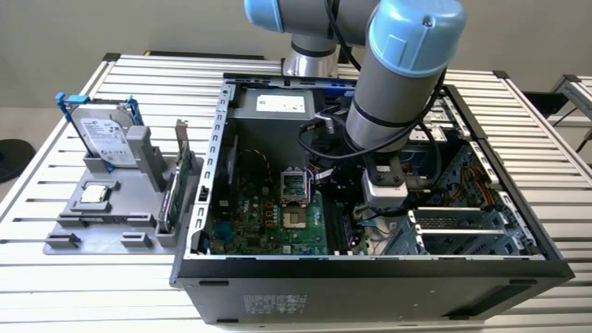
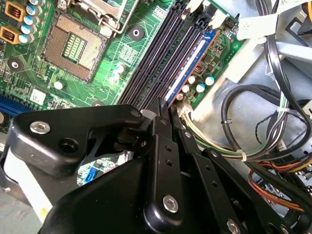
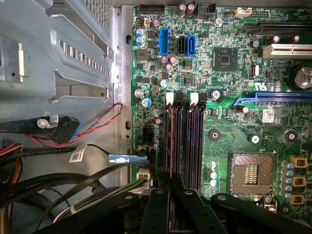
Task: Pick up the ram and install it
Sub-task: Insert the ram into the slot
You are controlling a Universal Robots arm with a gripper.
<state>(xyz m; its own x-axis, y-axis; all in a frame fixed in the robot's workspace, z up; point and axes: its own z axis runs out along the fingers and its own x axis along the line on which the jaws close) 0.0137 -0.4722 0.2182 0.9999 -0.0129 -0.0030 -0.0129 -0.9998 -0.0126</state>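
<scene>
The ram (image 2: 192, 61) is a long narrow stick with a blue edge. It stands in the outermost of the black memory slots (image 3: 187, 146) on the green motherboard (image 1: 268, 222), inside the open computer case. In the first wrist view the ram (image 3: 170, 141) runs straight in under my fingertips. My gripper (image 2: 163, 105) reaches down into the case, its black fingers (image 2: 170, 161) closed together on the near end of the stick. In the exterior view the gripper (image 1: 368, 220) hangs low over the slots at the motherboard's right edge.
Bundled cables (image 2: 263, 122) and the metal drive cage (image 3: 63, 58) crowd the side of the slots. The bare processor socket (image 3: 248, 173) lies on the other side. On the table at the exterior view's left, a grey holder (image 1: 102, 222) carries a hard drive (image 1: 104, 135) and an upright green card (image 1: 180, 180).
</scene>
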